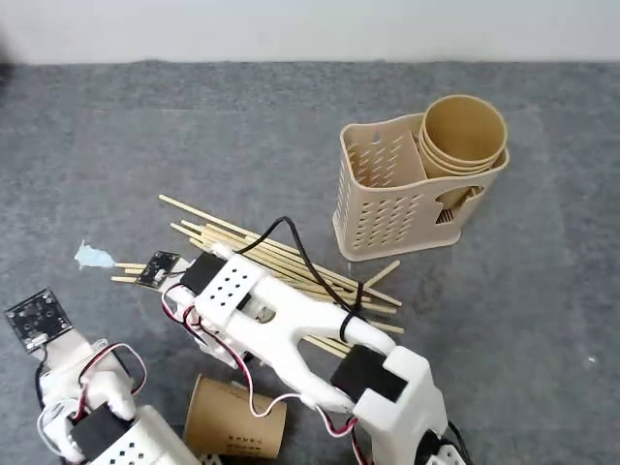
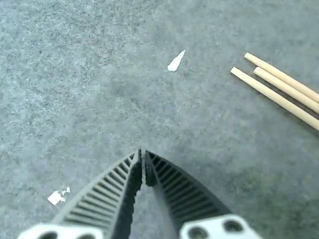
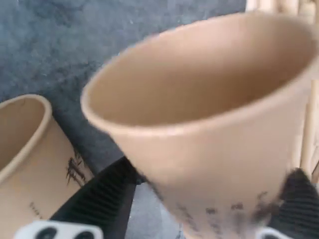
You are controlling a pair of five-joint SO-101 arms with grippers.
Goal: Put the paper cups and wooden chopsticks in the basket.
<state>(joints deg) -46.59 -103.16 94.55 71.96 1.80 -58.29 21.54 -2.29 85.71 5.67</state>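
In the upper right of the high view, the basket point(image 1: 387, 208) is standing upright on the grey table point(image 1: 145, 126). Its right-hand compartment is holding a stack of paper cups point(image 1: 465, 136), nested mouth up with their rims rising above the basket wall. Across the middle of the frame the wooden chopsticks point(image 1: 281, 257) are lying loose in a fan, outside the basket and near its foot, with the right arm point(image 1: 310, 339) stretching over them from the lower right. In the right wrist view the right gripper point(image 3: 199, 199) is about to grasp a paper cup point(image 3: 199, 99), its black fingers point(image 3: 99, 199) open on either side of the lower wall while the open mouth is facing the camera. A second paper cup point(image 1: 232, 421) is lying on its side at the bottom centre of the high view, just beside the one between the right gripper's fingers. At the lower left the left arm point(image 1: 87, 397) is sitting over bare table, and the left gripper point(image 2: 142, 162) is clenched, fingertips meeting on nothing, with chopstick ends and a small white scrap point(image 2: 175, 61) lying nearby.
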